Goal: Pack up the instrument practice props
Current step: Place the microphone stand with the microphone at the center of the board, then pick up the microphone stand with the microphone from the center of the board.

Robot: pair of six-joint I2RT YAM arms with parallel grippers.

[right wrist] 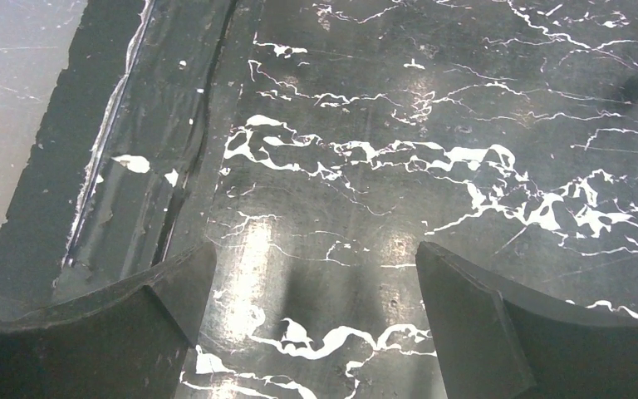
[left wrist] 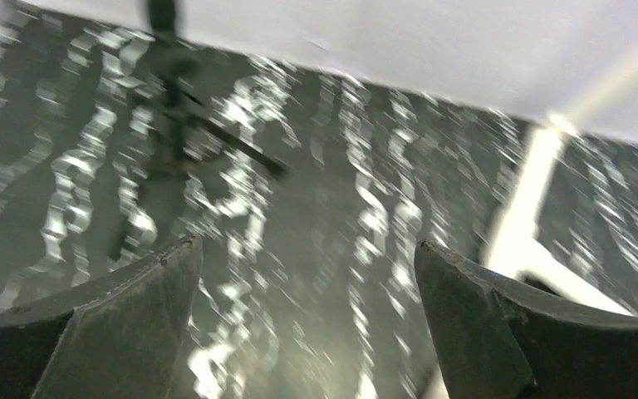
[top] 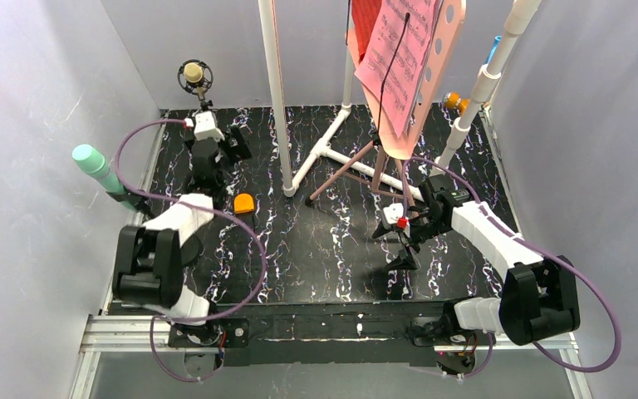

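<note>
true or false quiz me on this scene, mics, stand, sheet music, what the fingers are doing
1. The left fingers and right fingers are open and empty. True.
2. The sheet music lies flat on the table. False: it rests on the pink stand.
3. The mint mic is at the left wall. True.
4. The right fingers grip a stand leg. False: they hold nothing, with bare table between them.
</note>
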